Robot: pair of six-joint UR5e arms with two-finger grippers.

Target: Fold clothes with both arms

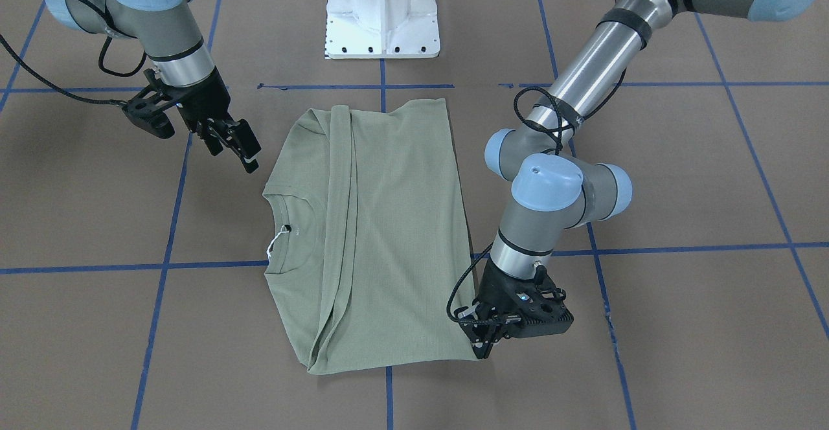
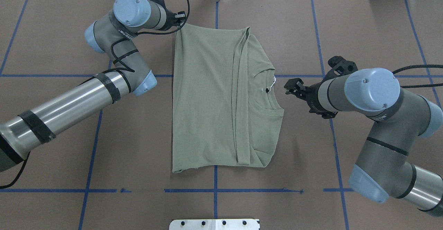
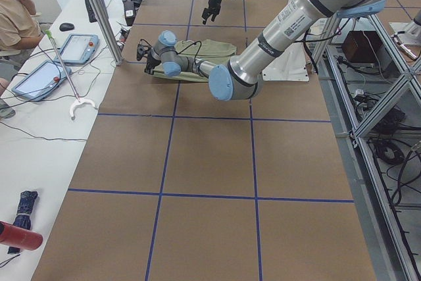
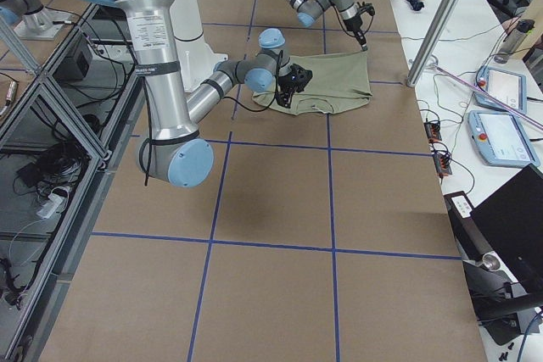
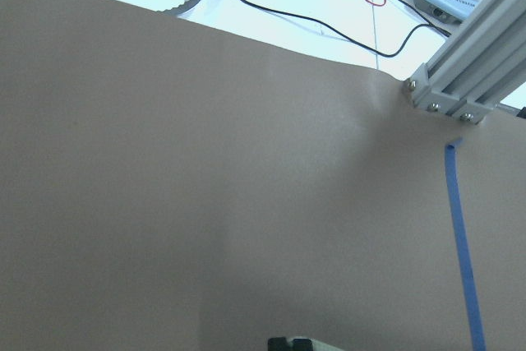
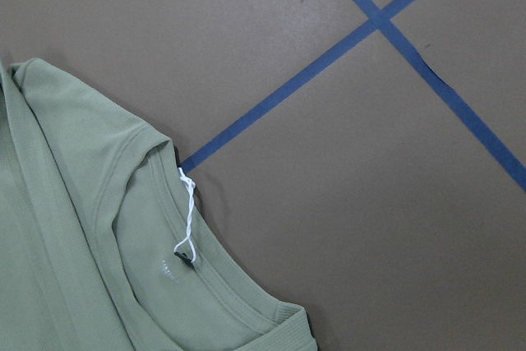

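The sage-green shirt (image 1: 388, 236) lies flat on the brown table with both sleeves folded in over the body. It also shows in the overhead view (image 2: 207, 95). Its collar and white tag string (image 6: 187, 219) point toward the right arm. My left gripper (image 1: 483, 347) points down at the hem corner on the far side from the robot, its fingers close together on the cloth's edge; in the overhead view (image 2: 180, 18) its fingertips show at the cloth's corner. My right gripper (image 1: 236, 146) is open and empty, hovering just off the shirt's shoulder near the collar (image 2: 292, 86).
The white pedestal base (image 1: 382, 15) stands on the robot's side of the shirt. Blue tape lines (image 1: 162, 265) cross the table. An aluminium post (image 5: 468, 71) and a white bench with tablets (image 3: 39, 77) lie just past the left gripper. A person (image 3: 16, 11) sits there.
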